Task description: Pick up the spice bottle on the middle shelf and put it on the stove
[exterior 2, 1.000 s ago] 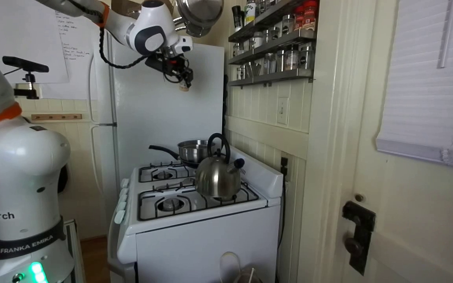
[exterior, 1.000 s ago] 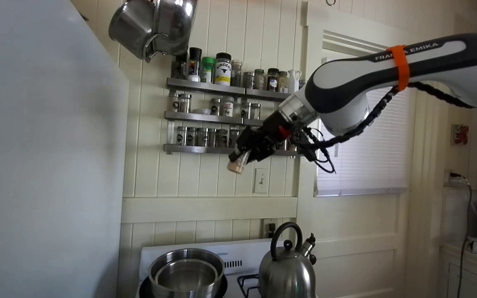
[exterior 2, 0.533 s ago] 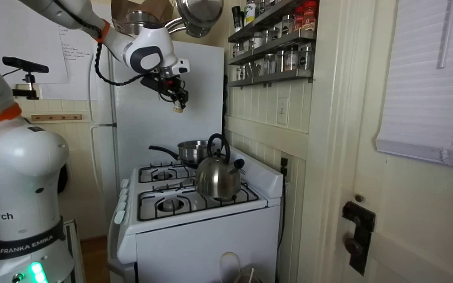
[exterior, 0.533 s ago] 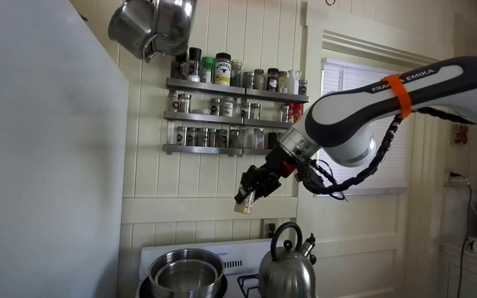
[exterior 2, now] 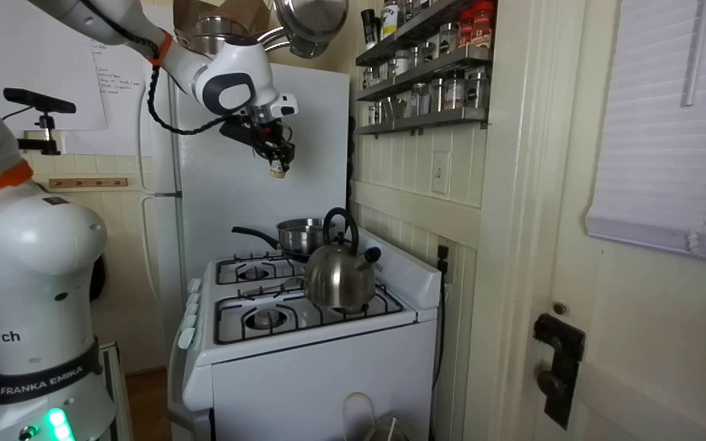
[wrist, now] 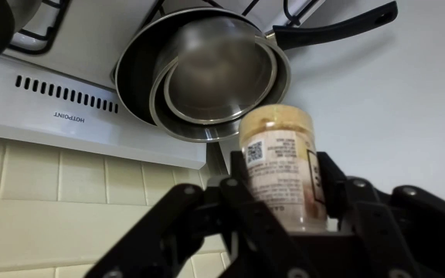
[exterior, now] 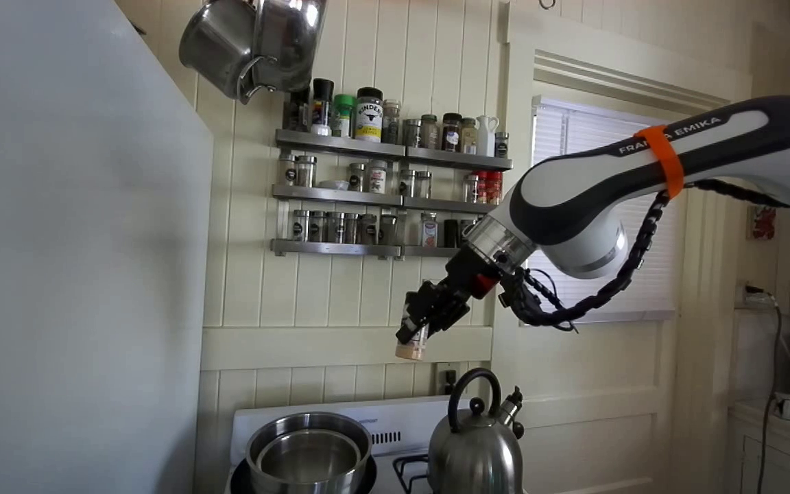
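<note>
Cream-labelled and tan at its lower end, the spice bottle is hanging in mid-air, leaning a little and well higher than the stove, between the fingers of the Robotiq gripper. They are standing apart by just the bottle's width and pressing on both its sides. In an exterior view a front burner is lying at six o'clock from it and the stainless kettle is standing at five, open air separating them from the bottle. In the wrist view the rims of the nested steel pots are showing at eleven o'clock, the nearest rim passing behind the bottle's end, and a black handle is jutting toward one. In an exterior view the arm is reaching in from two o'clock, the refrigerator is presenting its edge at nine, well apart, and the middle shelf is carrying jars at twelve.
</note>
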You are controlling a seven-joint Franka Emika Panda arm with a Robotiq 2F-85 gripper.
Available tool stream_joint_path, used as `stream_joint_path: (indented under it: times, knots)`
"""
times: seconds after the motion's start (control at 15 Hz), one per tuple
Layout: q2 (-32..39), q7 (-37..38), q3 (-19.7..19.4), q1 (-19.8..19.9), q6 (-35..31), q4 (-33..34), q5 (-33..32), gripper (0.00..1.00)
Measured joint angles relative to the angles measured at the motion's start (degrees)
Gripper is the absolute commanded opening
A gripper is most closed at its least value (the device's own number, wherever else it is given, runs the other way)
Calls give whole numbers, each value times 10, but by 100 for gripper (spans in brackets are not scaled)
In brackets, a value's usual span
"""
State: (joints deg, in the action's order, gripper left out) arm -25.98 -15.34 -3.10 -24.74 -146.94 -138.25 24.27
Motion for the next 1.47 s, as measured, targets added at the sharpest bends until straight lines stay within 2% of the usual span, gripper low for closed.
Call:
stream_joint_path:
  times: [0.27,0.33,0.67,0.93,1.2,1.27,1.47]
  knots:
    - [-1,-4,0,0,1,0,0,47]
    - [-1,-4,0,0,1,0,0,22]
    - [4,0,20,15,-16,-10,0,22]
    - [22,50,77,31,-123,-82,-8,22]
    - [68,137,137,52,-228,-155,-46,22]
    - [80,159,149,60,-245,-169,-60,47]
    - [109,191,161,71,-252,-191,-80,47]
